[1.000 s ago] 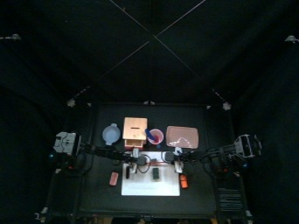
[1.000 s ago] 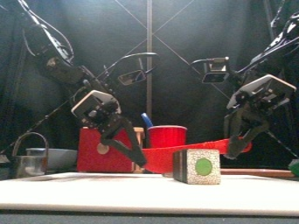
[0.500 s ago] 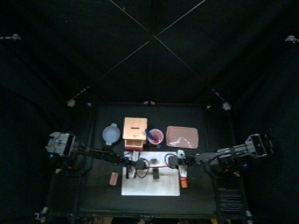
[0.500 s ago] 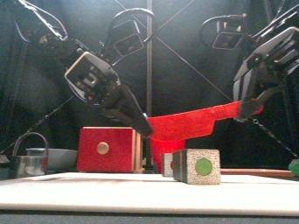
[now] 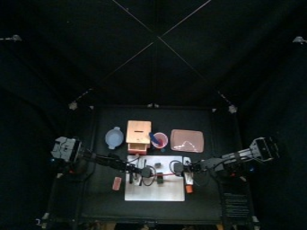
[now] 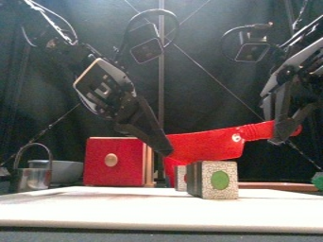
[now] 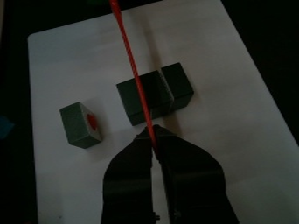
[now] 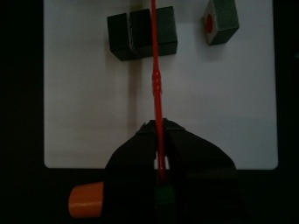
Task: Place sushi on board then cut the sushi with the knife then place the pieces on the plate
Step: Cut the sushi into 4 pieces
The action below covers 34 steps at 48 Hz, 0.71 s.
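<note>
Sushi beneath right gripper's red knife

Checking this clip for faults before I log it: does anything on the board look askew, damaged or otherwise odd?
Nothing damaged or spilled. The red knife is held at both ends, left gripper and right gripper shut on it, sloping slightly over the sushi roll. One loose piece lies apart on the white board.

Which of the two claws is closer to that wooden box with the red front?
Left. The left gripper, shut on one end of the red knife, hangs just in front of the wooden box; the right gripper grips the other end, farther right.
</note>
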Each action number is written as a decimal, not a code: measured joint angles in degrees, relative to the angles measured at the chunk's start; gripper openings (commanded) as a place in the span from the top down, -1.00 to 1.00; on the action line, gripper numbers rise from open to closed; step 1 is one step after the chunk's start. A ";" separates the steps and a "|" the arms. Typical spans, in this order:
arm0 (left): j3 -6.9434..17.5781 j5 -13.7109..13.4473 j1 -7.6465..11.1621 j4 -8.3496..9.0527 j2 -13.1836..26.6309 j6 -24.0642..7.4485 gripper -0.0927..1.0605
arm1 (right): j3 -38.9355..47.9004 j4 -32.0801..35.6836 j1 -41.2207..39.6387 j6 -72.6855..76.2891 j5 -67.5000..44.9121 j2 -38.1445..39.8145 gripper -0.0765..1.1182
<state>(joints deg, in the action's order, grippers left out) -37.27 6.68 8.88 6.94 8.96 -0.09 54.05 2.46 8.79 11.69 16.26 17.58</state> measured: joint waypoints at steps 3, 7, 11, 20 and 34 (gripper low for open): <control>0.00 -0.09 0.18 0.00 0.09 0.09 0.24 | 0.00 0.18 0.00 0.09 0.00 0.00 0.19; 0.09 0.00 0.35 -0.26 0.09 0.09 0.24 | 0.26 0.44 0.09 0.00 -0.26 -0.18 0.19; 0.09 0.00 0.44 -0.62 0.18 0.18 0.24 | 0.26 0.53 0.09 0.00 -0.35 -0.26 0.19; 0.18 -0.09 0.53 -1.05 0.18 0.18 0.24 | 0.35 1.32 0.00 0.00 -0.62 -0.53 0.19; 0.18 -0.09 0.88 -1.32 0.70 0.18 0.24 | 0.44 3.08 -0.44 0.00 -1.41 -2.81 0.19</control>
<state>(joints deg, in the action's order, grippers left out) -37.09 6.59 9.76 5.63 9.67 0.09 54.49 5.54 8.35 11.69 14.85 14.77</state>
